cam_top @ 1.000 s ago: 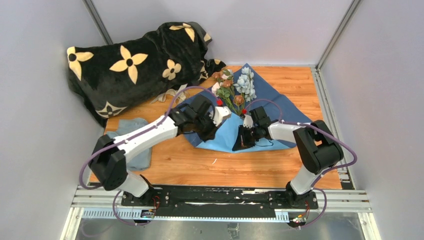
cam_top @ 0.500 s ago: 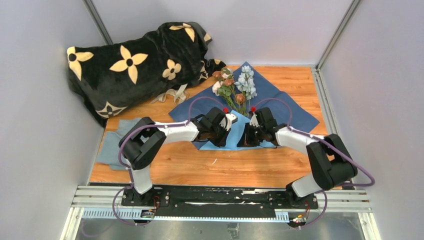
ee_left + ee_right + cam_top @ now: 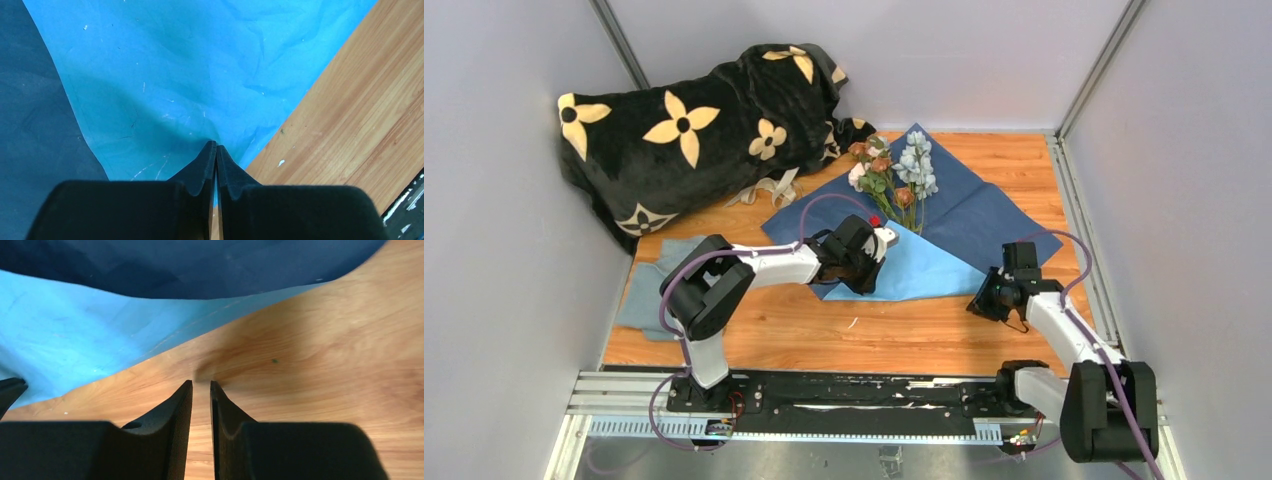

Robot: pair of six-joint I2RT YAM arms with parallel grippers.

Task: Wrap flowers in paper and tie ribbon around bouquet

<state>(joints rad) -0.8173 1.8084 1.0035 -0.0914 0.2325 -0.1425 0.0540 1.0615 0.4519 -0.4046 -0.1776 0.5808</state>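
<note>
Withdrawn from paper (image 3: 984, 215) since earlier frame: right gripper (image 3: 980, 303), now over bare table (image 3: 874, 335) near right edge, jaws slightly parted, nothing between them. Unmoved since half second ago: left gripper (image 3: 865, 280), clenched on near edge of paper's light-blue folded flap, mid-table. Rest of paper spreads dark side up toward far right corner. Flowers (image 3: 892, 175) lie on paper's far corner, heads toward far edge. Ribbon (image 3: 764, 188) loose on table beside blanket (image 3: 694, 120), far left.
</note>
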